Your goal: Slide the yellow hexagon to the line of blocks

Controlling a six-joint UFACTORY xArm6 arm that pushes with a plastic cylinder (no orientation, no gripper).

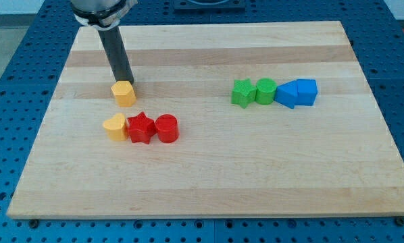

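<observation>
The yellow hexagon (124, 93) lies on the wooden board at the view's left, a little above a row of three touching blocks: a yellow heart (115, 126), a red star (140, 127) and a red cylinder (167, 128). My tip (126, 82) stands right at the hexagon's top edge, touching or nearly touching it. At the view's right lies another row: a green star (242, 93), a green cylinder (265, 91) and two blue blocks (286, 94) (307, 91) whose shapes are angular.
The wooden board (209, 169) rests on a blue perforated table (13, 81). The rod's dark shaft (115, 50) rises to the arm's mount at the view's top left.
</observation>
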